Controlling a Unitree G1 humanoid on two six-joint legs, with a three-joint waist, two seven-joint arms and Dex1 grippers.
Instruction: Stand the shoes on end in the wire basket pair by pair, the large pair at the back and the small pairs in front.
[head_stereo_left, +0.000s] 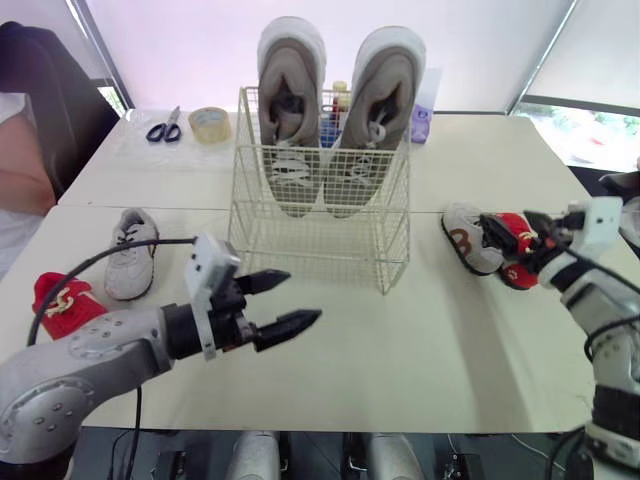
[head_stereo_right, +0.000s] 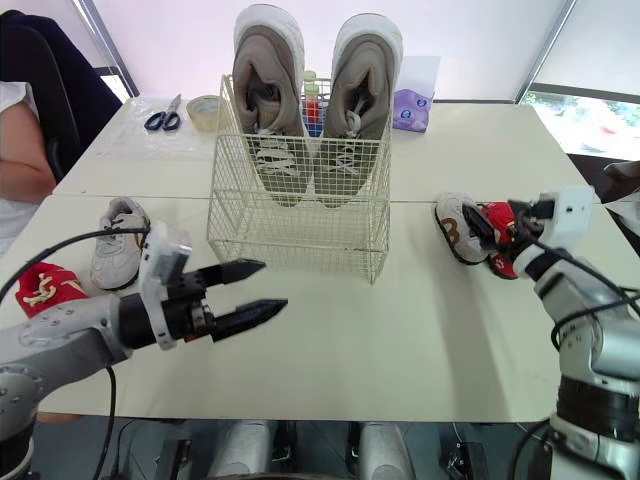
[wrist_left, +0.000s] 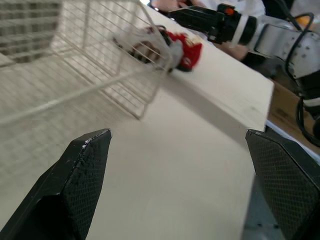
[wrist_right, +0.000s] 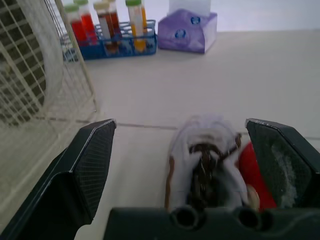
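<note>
— Over by the table's right edge, the right gripper (wrist_right: 179, 124) is spread wide, one black finger on either side of the brown-marked white shoe (head_stereo_left: 462, 235).

— Has it got hold of it?

— Can't tell whether the pads touch. The shoe lies flat on the table (head_stereo_left: 420, 350), between the fingers. The red shoe (head_stereo_left: 515, 272) lies right against it, on the side nearer the edge.

— And the other arm?

— The left gripper (head_stereo_left: 304, 296) hangs above the table, off the basket's front left corner. Its fingers are parted and there's nothing between them.

— What's the basket looking like?

— The wire basket (head_stereo_left: 320, 250) stands mid-table, towards the far edge. The large grey shoes (head_stereo_left: 290, 110) are on end along its back wall, side by side. Their tops rise well above the rim, and the laces face us.

— Any other small shoes?

— Two, near the left edge. The plain white shoe (head_stereo_left: 131, 255) lies flat, well left of the basket. The second red shoe (head_stereo_left: 60, 305) sits just beside it, closer to the front left corner.

— And behind the basket?

— Scissors (head_stereo_left: 166, 128) and a roll of tape (head_stereo_left: 209, 123) lie at the far left. A purple tissue pack (wrist_right: 187, 32) is at the far right, next to a blue rack of tubes (wrist_right: 112, 30). A person (head_stereo_left: 20, 170) sits past the left edge.
</note>
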